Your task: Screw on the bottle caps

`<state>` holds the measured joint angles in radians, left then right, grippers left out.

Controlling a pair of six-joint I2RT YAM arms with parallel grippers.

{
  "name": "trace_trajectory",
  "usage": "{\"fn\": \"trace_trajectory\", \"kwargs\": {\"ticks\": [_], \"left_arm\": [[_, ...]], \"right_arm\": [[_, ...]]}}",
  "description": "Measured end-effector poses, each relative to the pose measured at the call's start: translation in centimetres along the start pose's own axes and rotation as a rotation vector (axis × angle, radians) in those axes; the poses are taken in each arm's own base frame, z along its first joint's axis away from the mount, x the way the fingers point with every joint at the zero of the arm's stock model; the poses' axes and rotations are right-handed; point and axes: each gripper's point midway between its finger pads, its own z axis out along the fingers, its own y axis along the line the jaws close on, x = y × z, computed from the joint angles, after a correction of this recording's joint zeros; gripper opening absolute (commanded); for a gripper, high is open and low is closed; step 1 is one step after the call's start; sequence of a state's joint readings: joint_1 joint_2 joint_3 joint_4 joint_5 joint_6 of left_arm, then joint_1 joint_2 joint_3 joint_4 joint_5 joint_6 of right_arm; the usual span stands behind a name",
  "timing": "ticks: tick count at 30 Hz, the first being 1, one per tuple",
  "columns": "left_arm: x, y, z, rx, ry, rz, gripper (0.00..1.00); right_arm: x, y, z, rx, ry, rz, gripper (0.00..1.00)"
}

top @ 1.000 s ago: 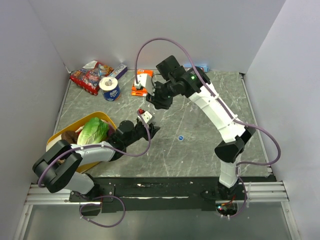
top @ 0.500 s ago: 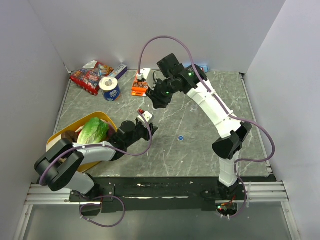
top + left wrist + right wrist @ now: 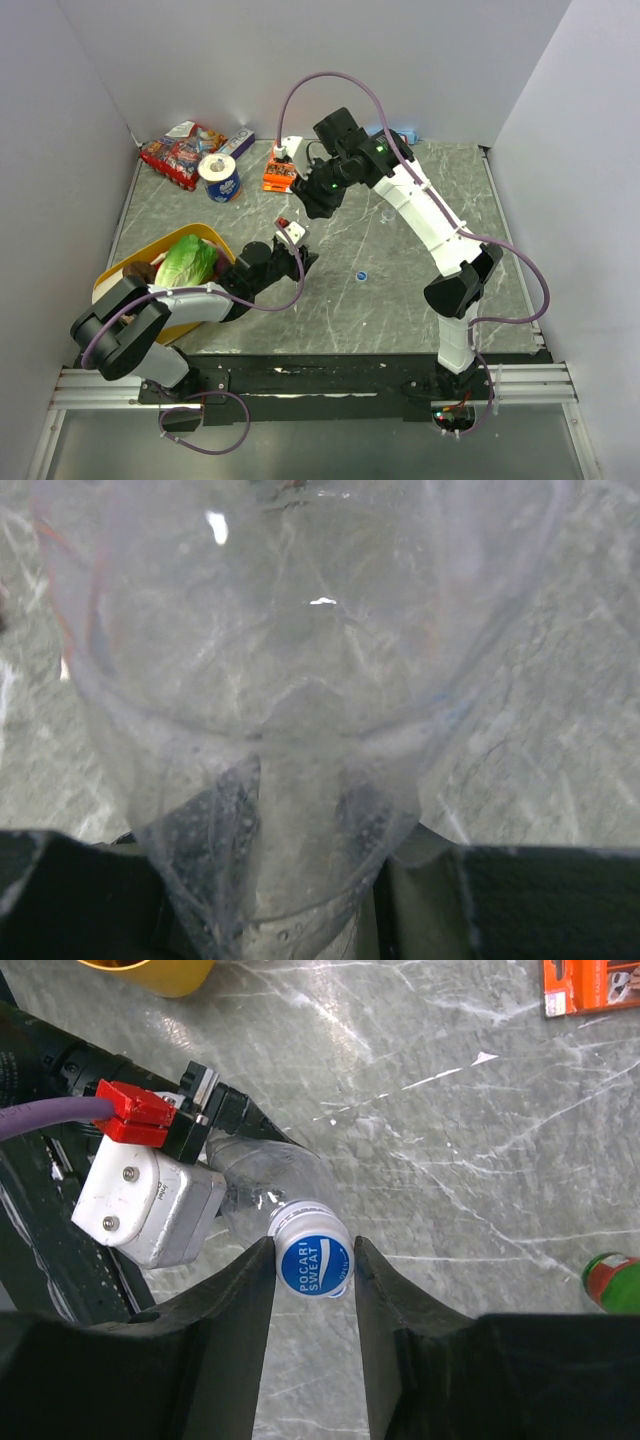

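Right wrist view: right gripper (image 3: 315, 1258) narrow around the blue cap (image 3: 316, 1266) atop the clear bottle (image 3: 255, 1185), grip uncertain. Left gripper (image 3: 300, 900) clamps the clear bottle; the right gripper should pinch squarely, then twist without tilting.

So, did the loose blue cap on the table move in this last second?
No. The blue cap lies exactly where it did, at the same gap from the orange box.
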<state>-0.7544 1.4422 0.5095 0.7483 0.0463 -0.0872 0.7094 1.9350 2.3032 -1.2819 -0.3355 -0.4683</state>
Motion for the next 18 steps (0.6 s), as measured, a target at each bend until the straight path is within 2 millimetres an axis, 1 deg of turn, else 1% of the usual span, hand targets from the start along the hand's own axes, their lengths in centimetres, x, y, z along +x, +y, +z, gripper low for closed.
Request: {"fn": "trace_trajectory", "kwargs": {"ticks": [3,6,10,12,13,16,18], "left_arm": [[-1.1,-0.5,0.2,0.022,-0.043,-0.001,0.01],[-2.1,-1.1,0.3,0.050,-0.083,-0.001,0.01],[-2.6,-1.5,0.3,0.071,-0.101,-0.003,0.01],[-2.8,-1.6,0.3,0.081,-0.110,-0.001,0.01],[-2.9,-1.7,0.3,0.087,-0.113,0.000,0.01],[-3.0,-2.3,0.2,0.122,-0.117,0.009,0.01],[-2.9,-2.5,0.1,0.151,-0.111,0.015,0.01]], "right_arm": [[0.0,0.8,-0.1,-0.027,0.003,0.002,0.59],[-0.3,1.7,-0.2,-0.050,-0.001,-0.011,0.61],[-0.4,2.1,-0.4,-0.068,-0.007,-0.022,0.64],[-0.2,2.1,-0.4,-0.070,-0.002,-0.028,0.72],[0.0,2.1,-0.5,-0.071,0.001,-0.030,0.73],[0.0,1.8,-1.3,-0.081,-0.019,-0.043,0.80],[-0.2,1.9,-2.3,-0.096,-0.050,-0.059,0.82]]}}
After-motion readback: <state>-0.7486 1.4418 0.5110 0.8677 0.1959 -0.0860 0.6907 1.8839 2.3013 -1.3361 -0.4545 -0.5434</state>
